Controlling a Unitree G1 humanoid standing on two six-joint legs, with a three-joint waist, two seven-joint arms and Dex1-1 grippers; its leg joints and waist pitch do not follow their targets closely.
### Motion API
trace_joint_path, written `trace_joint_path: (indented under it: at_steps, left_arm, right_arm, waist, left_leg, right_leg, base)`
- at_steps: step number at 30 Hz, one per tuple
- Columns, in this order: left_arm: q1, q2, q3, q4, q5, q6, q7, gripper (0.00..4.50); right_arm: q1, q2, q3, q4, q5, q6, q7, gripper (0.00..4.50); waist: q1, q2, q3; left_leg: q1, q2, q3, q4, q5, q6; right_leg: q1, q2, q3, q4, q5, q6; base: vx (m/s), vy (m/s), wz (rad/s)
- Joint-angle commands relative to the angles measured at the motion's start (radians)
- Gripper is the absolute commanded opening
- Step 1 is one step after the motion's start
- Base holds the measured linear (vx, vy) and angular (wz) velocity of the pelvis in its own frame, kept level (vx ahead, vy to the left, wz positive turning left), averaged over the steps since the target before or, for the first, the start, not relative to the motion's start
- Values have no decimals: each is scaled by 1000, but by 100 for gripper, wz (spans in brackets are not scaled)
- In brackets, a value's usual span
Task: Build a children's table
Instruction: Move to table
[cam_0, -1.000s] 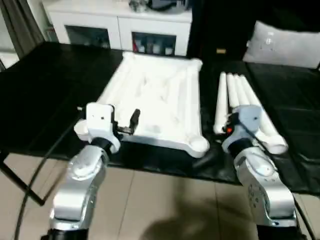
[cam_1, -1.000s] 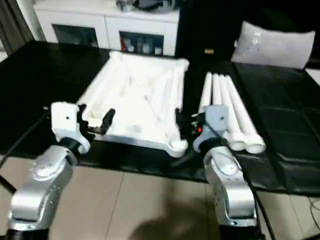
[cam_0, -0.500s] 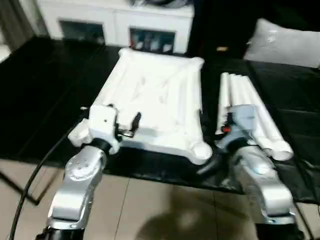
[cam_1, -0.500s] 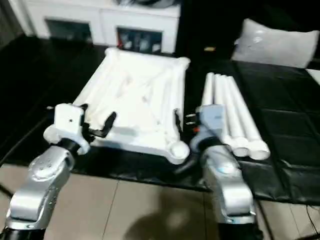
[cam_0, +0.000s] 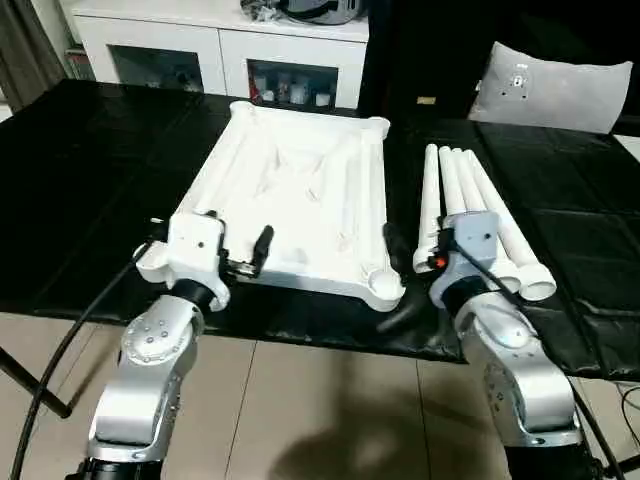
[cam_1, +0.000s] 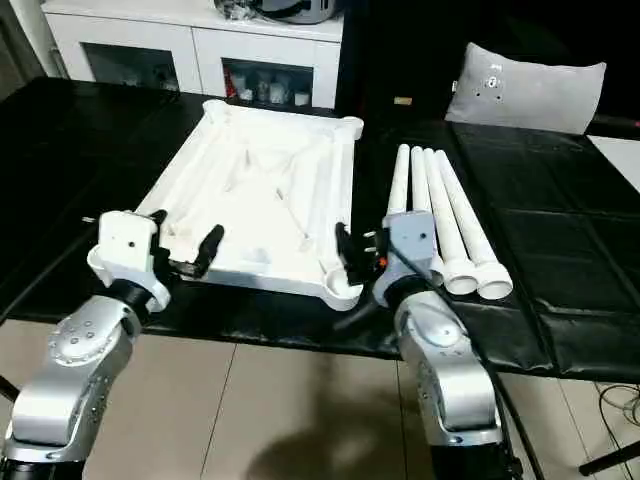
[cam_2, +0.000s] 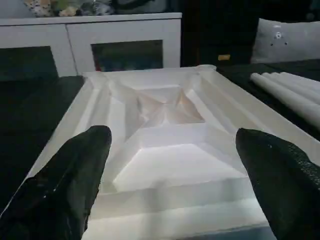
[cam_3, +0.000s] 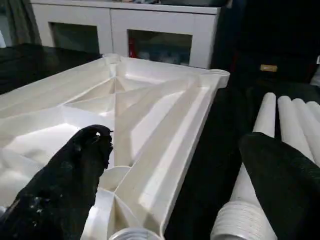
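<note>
Nearest the viewer, two silver robot arms reach forward over a tiled floor toward a surface draped in black. The left gripper hovers at the near left edge of a white tabletop, its jaws wide apart and holding nothing. The right gripper hangs between the tabletop's near right corner and a row of legs, its jaws also spread wide and empty; one finger sits beside the corner, the other toward the legs. The tabletop lies upside down on the black desk, ribbed underside and round corner sockets facing up, likely so the legs can be pushed in from above. The four white tapered legs lie side by side just right of the tabletop, wide threaded ends toward the robot, within easy reach of the right arm. None is fitted yet. Beyond stand white glass-door cabinets and a white pillow.
</note>
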Motion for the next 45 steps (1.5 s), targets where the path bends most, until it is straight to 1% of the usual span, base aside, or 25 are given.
trace_joint_path:
  at_steps: [1, 7, 10, 13, 15, 16, 17, 18, 19, 20, 21, 22, 24, 26, 27, 28, 29, 31, 32, 33, 34, 35, 38, 41, 45]
  left_arm:
    - [-9, 1, 0, 12, -9, 5, -3, 447]
    - [-12, -3, -1, 16, -6, 5, -3, 447]
    - [-14, -5, -3, 19, -3, 5, -2, 447]
    - [-18, -5, -2, 24, -1, 4, 0, 447]
    - [-18, -2, -4, 26, 4, 3, 0, 447]
    - [-17, 0, -5, 26, 6, 2, -1, 447]
    - [-15, 1, -5, 27, 6, 1, -2, 447]
    - [-13, 1, -5, 27, 7, 1, -2, 447]
    - [-13, 0, -5, 26, 7, 1, -2, 447]
    - [-14, -1, -6, 25, 7, 2, -1, 447]
    - [-14, -1, -6, 25, 7, 2, -1, 447]
    - [-15, -2, -6, 24, 8, 2, -1, 447]
    - [-16, -2, -6, 24, 8, 1, 0, 447]
    - [-20, -1, -6, 29, 8, -1, 0, 447]
    - [-21, -1, -6, 30, 8, -1, 0, 447]
    - [-23, -2, -6, 33, 10, -3, 2, 447]
    - [-24, -2, -5, 34, 11, -4, 3, 447]
    - [-25, -7, -4, 37, 15, -20, 8, 447]
    - [-25, -7, -5, 38, 15, -18, 9, 447]
    - [-26, -7, -5, 38, 14, -15, 8, 447]
    - [-26, -7, -6, 38, 13, -12, 8, 447]
    - [-28, -3, -7, 41, 16, -12, 10, 447]
    - [-32, 0, -7, 46, 15, -15, 7, 447]
    - [-35, -2, -6, 46, 19, -16, 6, 447]
    - [-39, 3, -7, 47, 29, -24, 2, 447]
  right_arm:
    - [-2, -2, -7, 8, -9, -5, -4, 450]
    - [-7, -9, -8, 10, -15, -13, -5, 450]
    - [-11, -17, -8, 15, -25, -22, -4, 450]
    - [-17, -19, -7, 25, -30, -15, -3, 450]
    - [-23, -13, -12, 33, -21, 24, -9, 450]
    - [-23, -8, -16, 35, -16, 33, -14, 450]
    - [-22, -7, -16, 36, -16, 28, -15, 450]
    - [-21, -8, -13, 34, -17, 22, -12, 450]
    - [-18, -9, -9, 32, -19, 12, -8, 450]
    - [-15, -13, -2, 29, -23, -7, 0, 450]
    - [-15, -13, -1, 29, -24, -10, 1, 450]
    - [-13, -19, 7, 29, -32, -12, 5, 450]
    - [-14, -19, 8, 31, -34, -10, 6, 450]
    - [-18, -16, 5, 33, -34, -5, 6, 450]
    - [-18, -16, 5, 34, -34, -5, 6, 450]
    - [-19, -17, 5, 35, -34, -4, 6, 450]
    - [-20, -18, 5, 36, -34, -4, 6, 450]
    - [-21, -18, 7, 33, -25, 24, 7, 450]
    - [-20, -11, -4, 31, -12, 33, 3, 450]
    - [-19, -5, -11, 31, -4, 38, 0, 450]
    - [-19, -7, -13, 28, -4, 35, 2, 450]
    - [-21, -21, 0, 25, -21, 24, 12, 450]
    - [-23, -30, 15, 22, -29, 39, 26, 450]
    - [-20, -33, 25, 26, -41, 17, 27, 450]
    - [-24, -38, 28, 26, -36, 19, 39, 450]
  waist:
    - [-7, 13, -33]
    - [-2, 23, -48]
    - [12, 12, -67]
    - [11, 19, -83]
    - [-24, 29, -92]
    - [-49, 28, -96]
    - [-43, 18, -81]
    - [-32, 8, -60]
    - [-31, -32, -53]
    - [34, -68, -76]
    - [57, -47, -82]
    - [33, -52, -77]
    - [18, -21, -47]
    - [12, 48, -37]
    - [-2, 70, -29]
    - [-39, 72, -59]
    - [-50, 70, -63]
    - [-50, 48, -66]
    - [-24, 26, -77]
    - [-14, 13, -81]
    - [-4, -1, -85]
    - [9, 4, -90]
    - [0, 23, -65]
    - [-3, 31, -54]
    - [2, 34, -47]
  left_leg:
    - [34, 58, -24, -109, -421, -3]
    - [49, 52, -10, -128, -244, 75]
    - [10, 12, -4, -93, 0, 141]
    - [28, 6, -24, -83, 191, 222]
    - [135, 59, -96, -71, 424, 355]
    - [279, 210, -131, -70, 522, 287]
    - [247, 221, -109, -76, 549, 276]
    - [183, 166, -5, -98, 424, 221]
    - [140, 38, 83, -90, 93, 169]
    - [-26, -52, 8, 66, -118, 174]
    - [-28, -25, -21, 98, -95, 139]
    - [-88, -21, -54, 131, -12, 66]
    - [-72, -4, -62, 74, 138, 5]
    - [-37, 44, -64, -49, 92, 59]
    - [-42, 77, -84, -94, -47, 53]
    - [34, 147, -157, -130, -237, 108]
    - [68, 163, -185, -126, -207, 211]
    - [53, 139, -166, -79, 109, 385]
    - [-11, 76, -100, -23, 283, 363]
    - [-70, 43, -79, -17, 324, 322]
    - [-95, 22, -66, -25, 332, 265]
    - [-85, 26, -64, -44, 306, 130]
    - [-47, 59, -75, -76, 45, 25]
    - [-35, 84, -74, -100, -129, -4]
    - [-33, 85, -58, -107, -209, -23]
  right_leg:
    - [29, -79, 32, -121, -505, -152]
    - [79, -76, 19, -124, -252, -260]
    - [142, -68, 37, -107, 19, -312]
    - [140, -30, 15, -61, 262, -282]
    - [30, -15, -34, 7, 267, -198]
    - [-131, -72, -44, 53, -38, -85]
    - [-141, -94, -46, 63, -50, -41]
    - [-133, -107, -58, 44, 70, -70]
    - [-53, -80, -23, -44, 52, -153]
    - [154, -217, 146, -95, -24, -301]
    - [160, -275, 169, -109, 11, -388]
    - [166, -219, 120, -78, 142, -428]
    - [86, -175, -1, -126, 20, -391]
    - [85, -119, -45, -153, -277, -278]
    - [84, -70, -64, -112, -283, -217]
    - [43, -34, -78, -18, -215, -151]
    - [3, -55, -68, 21, -101, -120]
    - [-23, -93, -38, 8, 66, -83]
    - [20, -147, 4, -38, 312, -121]
    - [71, -158, 21, -26, 472, -130]
    - [96, -151, 19, -22, 607, -100]
    - [94, -120, -5, 2, 838, -46]
    - [69, -110, -19, -39, 459, -72]
    - [62, -120, -7, -65, 64, -173]
    - [44, -123, 1, -82, -124, -184]
  base:
    - [0, 0, 0]
    - [58, 10, 1]
    - [114, 9, 4]
    - [135, 14, 10]
    - [155, 6, 11]
    - [116, -15, -5]
    - [12, -31, -31]
    - [12, -31, -31]
    - [47, -38, -48]
    - [155, -40, -35]
    - [155, -40, -35]
    - [137, -51, -19]
    - [98, -44, -22]
    - [89, 4, -4]
    - [97, 37, 0]
    - [125, 70, -6]
    - [97, 22, -1]
    - [90, 10, 2]
    - [97, -24, 5]
    - [97, -24, 5]
    - [79, -48, 1]
    - [21, -57, -2]
    - [7, -19, -1]
    - [-22, 3, 0]
    - [-64, 14, 1]
